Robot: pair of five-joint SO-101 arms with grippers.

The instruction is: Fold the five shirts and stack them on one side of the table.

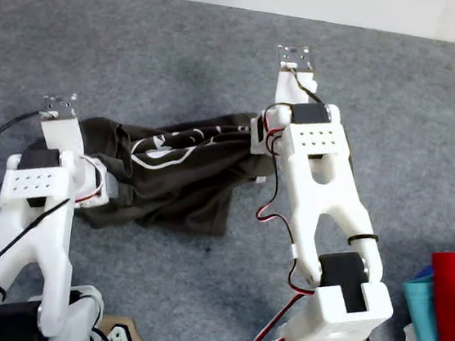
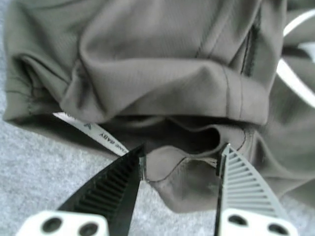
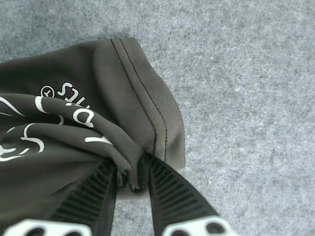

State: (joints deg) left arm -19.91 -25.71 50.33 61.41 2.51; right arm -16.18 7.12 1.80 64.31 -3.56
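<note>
A dark olive shirt (image 1: 179, 173) with white print lies bunched and stretched on the grey table (image 1: 143, 46) between the two arms. My right gripper (image 3: 131, 169) is shut on a gathered fold of the shirt (image 3: 74, 147) beside its stitched hem; in the high view the right gripper (image 1: 258, 138) sits at the shirt's right end. At the shirt's left end is my left gripper (image 1: 108, 183). In its wrist view the left gripper (image 2: 182, 150) stands open, its fingers either side of a loose flap of the shirt (image 2: 162, 64) near a white label.
A pile of shirts (image 1: 443, 314) in red, teal, blue and white sits at the table's right edge. Both arm bases stand at the front edge. Bare grey table stretches behind the arms and between the right arm and the pile.
</note>
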